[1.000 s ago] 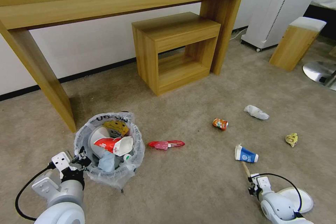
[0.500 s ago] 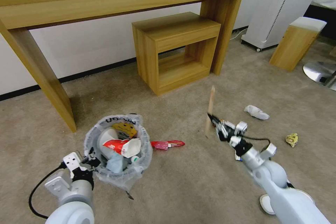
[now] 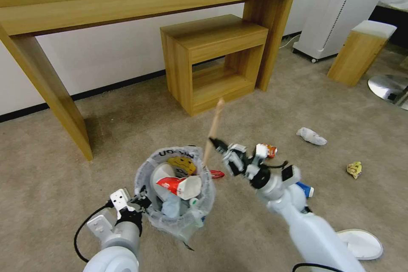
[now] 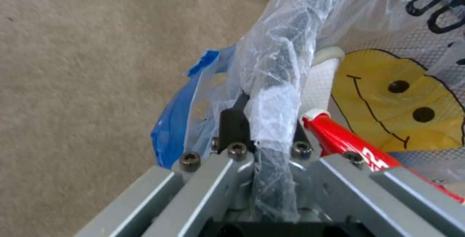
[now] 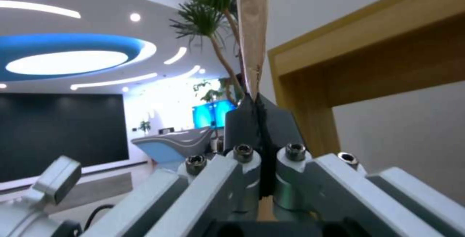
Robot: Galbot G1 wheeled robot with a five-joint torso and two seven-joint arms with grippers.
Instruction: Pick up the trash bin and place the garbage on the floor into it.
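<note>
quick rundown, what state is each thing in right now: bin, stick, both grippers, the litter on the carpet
trash bin: held by its rim, partly full
wooden stick: gripped near its middle, tilted up beside the bin
left gripper: shut on the bin's bagged rim
right gripper: shut on the stick
orange can: crushed, on the floor
white tissue: crumpled, on the floor
yellow wad: on the floor
white slipper: flat on the floor

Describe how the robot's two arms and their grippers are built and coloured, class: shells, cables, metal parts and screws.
Both arms have smooth, rounded pale grey-white shells. The left gripper and right gripper each carry white block-shaped fittings near the wrist and black parts at the jaws. A black cable loops beside each forearm. Up close, each gripper shows grey metal bars fanning outward, dark hex-socket screws and flat black jaws.
</note>
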